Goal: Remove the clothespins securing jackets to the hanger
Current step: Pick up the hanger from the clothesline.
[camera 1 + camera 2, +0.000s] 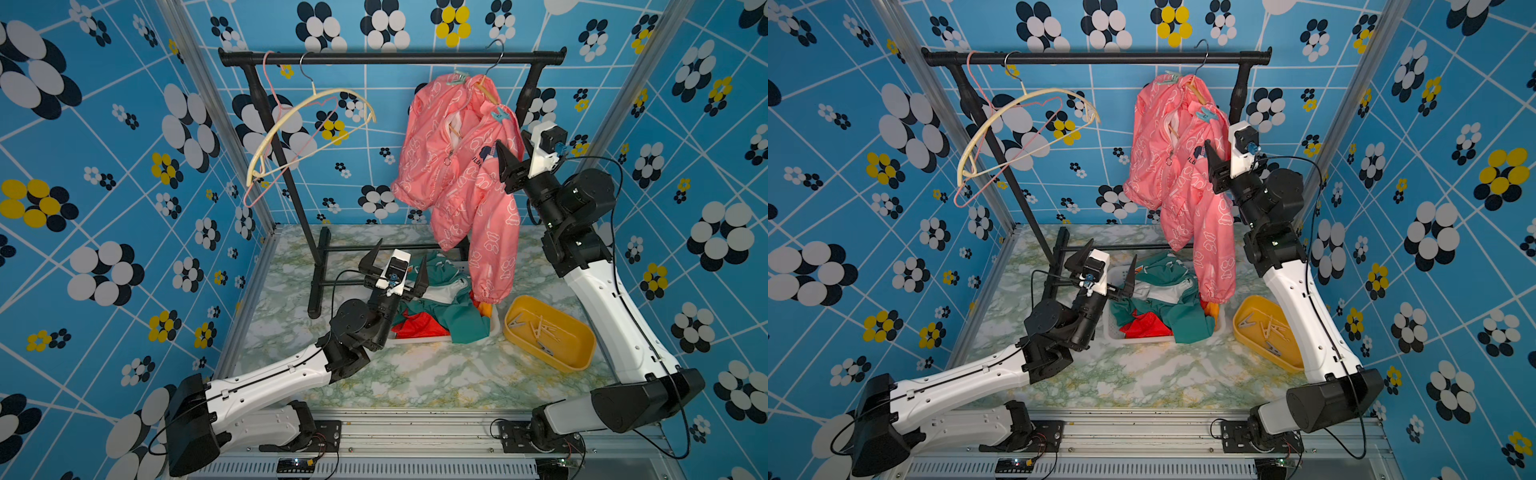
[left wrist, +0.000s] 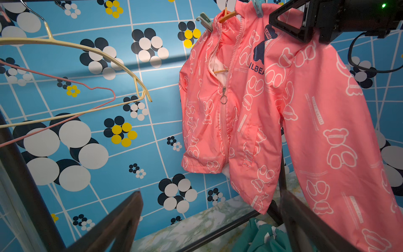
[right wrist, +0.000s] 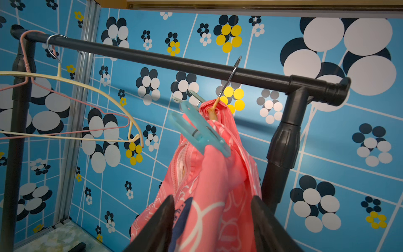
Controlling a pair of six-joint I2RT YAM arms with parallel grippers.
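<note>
The pink jacket (image 1: 457,166) hangs on a hanger (image 1: 494,58) from the rail (image 1: 390,58), pinned by a teal clip (image 1: 500,114) on the shoulder nearer the right arm and a paler clip (image 1: 459,78) on the other. The right gripper (image 1: 515,153) sits against the jacket just below the teal clip, jaws half apart and grasping its cloth (cloth shows between them in its wrist view). The left gripper (image 1: 399,259), fully released, hovers over the basket (image 1: 1113,307) holding the green jacket (image 1: 457,316) and red jacket (image 1: 419,324), beside a yellow tray (image 1: 552,357) on the desk (image 1: 415,374).
</note>
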